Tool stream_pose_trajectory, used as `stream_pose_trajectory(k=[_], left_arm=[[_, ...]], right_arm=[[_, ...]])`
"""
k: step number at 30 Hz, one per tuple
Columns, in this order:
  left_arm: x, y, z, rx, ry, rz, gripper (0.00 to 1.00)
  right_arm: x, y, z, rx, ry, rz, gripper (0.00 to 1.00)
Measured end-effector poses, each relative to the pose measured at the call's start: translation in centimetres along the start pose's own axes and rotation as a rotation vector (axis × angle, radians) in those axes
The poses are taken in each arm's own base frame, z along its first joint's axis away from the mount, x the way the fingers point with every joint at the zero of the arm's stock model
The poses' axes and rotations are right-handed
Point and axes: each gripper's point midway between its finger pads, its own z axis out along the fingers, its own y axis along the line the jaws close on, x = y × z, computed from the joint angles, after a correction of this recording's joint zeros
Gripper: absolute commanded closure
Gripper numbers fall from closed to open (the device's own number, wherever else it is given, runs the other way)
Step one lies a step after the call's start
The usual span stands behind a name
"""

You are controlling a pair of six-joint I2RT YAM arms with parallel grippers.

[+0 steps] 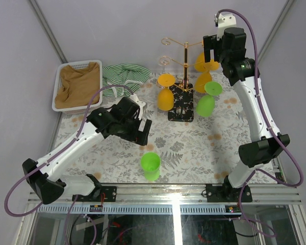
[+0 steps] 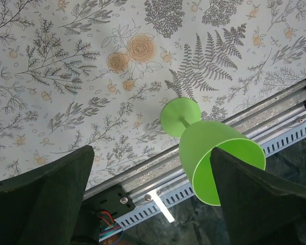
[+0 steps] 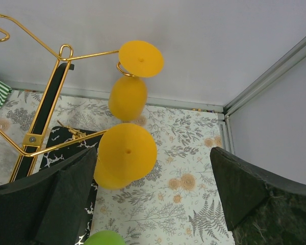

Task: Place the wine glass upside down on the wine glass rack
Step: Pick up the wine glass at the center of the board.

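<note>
Here, a bright green wine glass [image 1: 150, 166] stands upright on its round foot on the floral-patterned table [image 1: 194, 143], close to the near edge. Its long axis is vertical and its open mouth points up. The left gripper [image 1: 142, 135] hovers just behind it, jaws spread wide and touching nothing. The gold wire wine glass rack [image 1: 184, 71] with its black patterned base stands well apart at the back, with yellow glasses [image 1: 166, 93] hanging upside down. The right gripper [image 1: 209, 55] is raised beside the rack, jaws wide apart and empty.
</note>
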Motion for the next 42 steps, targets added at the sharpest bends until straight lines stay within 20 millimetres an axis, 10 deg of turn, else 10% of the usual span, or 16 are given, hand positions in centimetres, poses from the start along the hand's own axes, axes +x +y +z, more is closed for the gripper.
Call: stream_pose_trajectory(k=[22, 42], left_arm=[[3.7, -1.5, 0.5, 0.116, 0.087, 0.105, 0.16], [5.3, -1.7, 2.6, 0.101, 0.182, 0.145, 0.83]], right_arm=[[0.0, 0.0, 0.0, 0.001, 0.000, 0.000, 0.00], [0.0, -0.1, 0.0, 0.003, 0.000, -0.004, 0.00]])
